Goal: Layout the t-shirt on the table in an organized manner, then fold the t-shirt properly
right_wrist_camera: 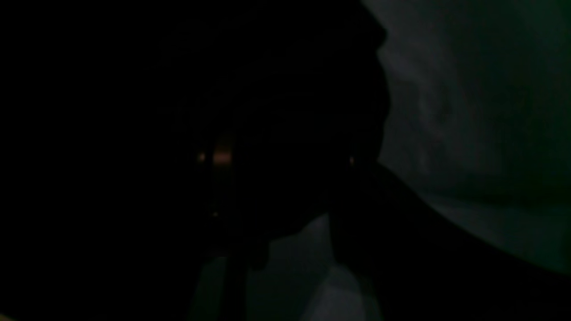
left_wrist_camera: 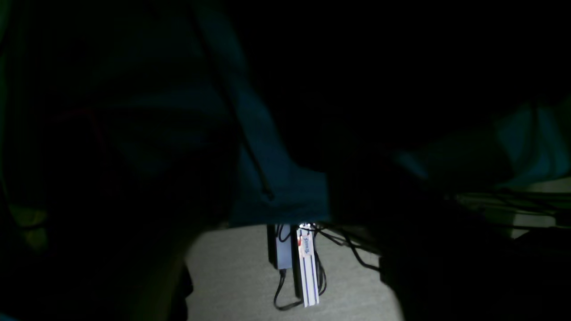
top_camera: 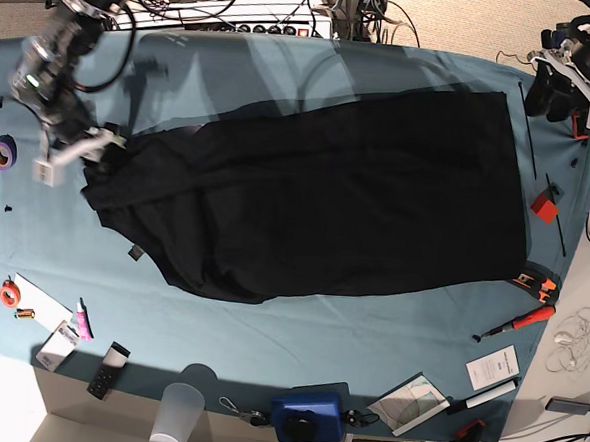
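The black t-shirt [top_camera: 327, 193] lies spread across the teal table [top_camera: 369, 326], its print hidden and a small grey tag [top_camera: 134, 253] at its lower left edge. My right gripper [top_camera: 71, 152] is at the shirt's bunched left end, blurred, and I cannot tell whether it holds fabric. My left gripper [top_camera: 548, 96] hangs by the table's far right edge, apart from the shirt. The left wrist view is dark and shows the teal cloth edge [left_wrist_camera: 285, 187] above the floor, where a power strip and black cables lie. The right wrist view is almost black.
A purple tape roll [top_camera: 3, 151] and an orange one [top_camera: 8, 293] lie at the left. A plastic cup [top_camera: 178, 414] and a blue box [top_camera: 308, 414] stand at the front. A red block [top_camera: 544, 205], orange tools [top_camera: 536, 286] and a screwdriver [top_camera: 517, 323] lie at the right.
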You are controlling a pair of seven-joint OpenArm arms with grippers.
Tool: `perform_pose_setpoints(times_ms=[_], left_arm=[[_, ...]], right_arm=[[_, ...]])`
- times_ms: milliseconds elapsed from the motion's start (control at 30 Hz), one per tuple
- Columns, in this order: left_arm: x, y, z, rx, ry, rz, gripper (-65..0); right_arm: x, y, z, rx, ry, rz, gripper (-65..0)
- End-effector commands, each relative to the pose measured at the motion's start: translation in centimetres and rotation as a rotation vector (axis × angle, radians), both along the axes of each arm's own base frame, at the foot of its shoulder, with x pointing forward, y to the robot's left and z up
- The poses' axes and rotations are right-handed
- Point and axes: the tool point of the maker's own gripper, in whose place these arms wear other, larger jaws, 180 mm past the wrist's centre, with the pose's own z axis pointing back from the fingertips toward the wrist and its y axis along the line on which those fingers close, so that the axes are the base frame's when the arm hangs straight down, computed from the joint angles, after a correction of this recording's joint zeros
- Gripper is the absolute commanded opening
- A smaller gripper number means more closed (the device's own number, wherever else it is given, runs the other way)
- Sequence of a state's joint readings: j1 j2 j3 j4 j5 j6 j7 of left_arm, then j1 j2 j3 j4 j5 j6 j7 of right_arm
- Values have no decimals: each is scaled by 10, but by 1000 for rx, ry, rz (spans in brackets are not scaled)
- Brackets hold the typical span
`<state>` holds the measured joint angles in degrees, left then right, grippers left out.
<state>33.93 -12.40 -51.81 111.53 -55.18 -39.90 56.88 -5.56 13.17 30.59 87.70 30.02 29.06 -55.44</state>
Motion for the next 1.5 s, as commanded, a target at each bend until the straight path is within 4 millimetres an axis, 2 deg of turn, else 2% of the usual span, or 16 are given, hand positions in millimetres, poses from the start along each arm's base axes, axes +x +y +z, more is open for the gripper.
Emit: perform_pose_setpoints(times_ms=[0, 67, 133, 233, 367, 533, 667, 767, 800, 833, 900, 967, 1100, 1200, 1300, 1467], left_arm=[[7, -1, 12, -4, -51, -9, -269], [8, -4, 6, -23, -24, 8, -261], [6, -10, -8, -22, 43, 22, -261], [2, -31, -30, -46, 154, 9, -261], [7, -53, -42, -68, 215, -30, -261], [15, -49, -64, -8, 282, 68, -261], [9, -38, -89, -20, 373, 138, -261], [-1, -46, -100, -89, 436, 135, -261], [-4, -52, -101, -121, 452, 125, -262], [-6, -57, -100, -142, 462, 102, -264], [-12, -67, -98, -176, 481, 45, -297], [-13, -73, -97, -204, 489, 30, -381], [-17, -73, -96, -189, 488, 3, -650], [-17, -67, -95, -178, 477, 6, -650], [-17, -53, -92, -170, 461, 51, -650], [-18, -35, -87, -137, 428, 65, -650]], right_arm=[[6, -3, 9, -15, -24, 6, -378], [7, -4, 10, -15, -26, 6, -378], [8, -4, 11, -16, -28, 5, -378], [9, -4, 12, -16, -32, 5, -378], [9, -4, 11, -19, -29, 6, -378], [9, -6, 12, -27, -28, 7, -378], [9, -6, 12, -27, -29, 7, -378], [9, -6, 12, -27, -29, 7, -380], [9, -6, 12, -26, -31, 7, -391], [10, -6, 13, -26, -30, 6, -428], [11, -6, 14, -26, -31, 8, -538], [11, -5, 13, -25, -13, 12, -648], [9, -8, 14, -26, 8, 10, -650], [4, -20, 22, -40, -9, -8, -650], [-6, -36, 30, -49, -12, -38, -650], [-25, -46, 36, 22, -38, -67, -650]])
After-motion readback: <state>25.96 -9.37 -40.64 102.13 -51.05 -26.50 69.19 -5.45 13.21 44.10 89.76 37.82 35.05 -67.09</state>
